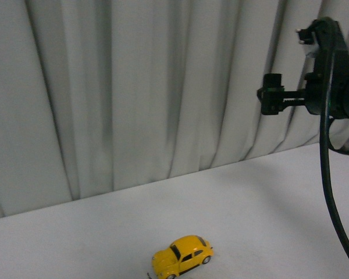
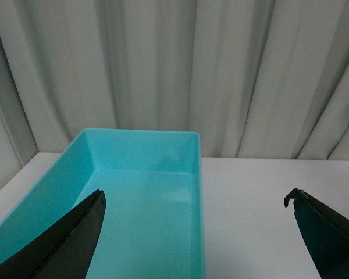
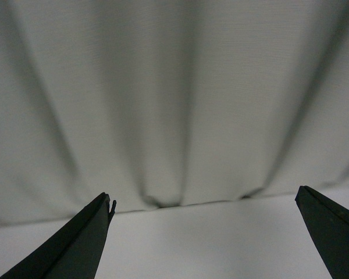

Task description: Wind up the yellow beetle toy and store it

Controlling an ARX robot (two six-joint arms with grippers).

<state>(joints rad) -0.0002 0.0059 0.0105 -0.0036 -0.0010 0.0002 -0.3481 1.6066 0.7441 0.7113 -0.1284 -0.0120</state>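
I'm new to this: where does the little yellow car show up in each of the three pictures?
Front view: the car sits low in the middle, on the white table.
Left wrist view: not in it; a teal bin shows instead.
Right wrist view: not in it.
Shared landmark: the pleated grey curtain behind the table, seen in all three.

I've got my right arm point(image 1: 330, 81) raised high, forearm roughly level. Right tool point(image 3: 203, 196): jaws spread wide, empty. Left tool point(image 2: 195, 196): same, jaws wide apart, empty, pitched slightly down. Its fingers point(image 2: 75, 238) dark, tapered.
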